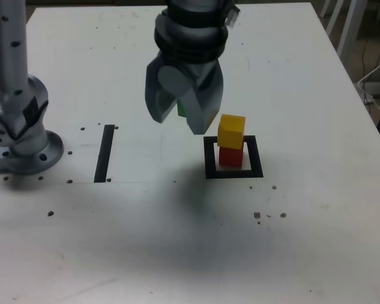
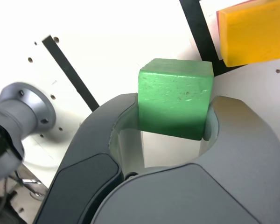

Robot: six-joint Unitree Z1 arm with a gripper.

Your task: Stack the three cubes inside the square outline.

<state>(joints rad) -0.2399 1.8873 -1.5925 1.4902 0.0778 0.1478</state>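
I grip green cube [image 2: 175,99] between gripper [image 1: 182,126] tips; keep it high, clear yellow [image 1: 232,131] beside gripper, centre, lower gently.

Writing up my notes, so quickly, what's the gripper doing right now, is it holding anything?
Grey two-fingered gripper: closed on the solid green cube, held between its fingertips.

You have the green cube [image 2: 176,99] between the gripper's [image 2: 175,109] jaws, near the outline's black edge [image 2: 201,32]; the yellow cube [image 2: 254,35] appears to sit over something red, mostly hidden from you.
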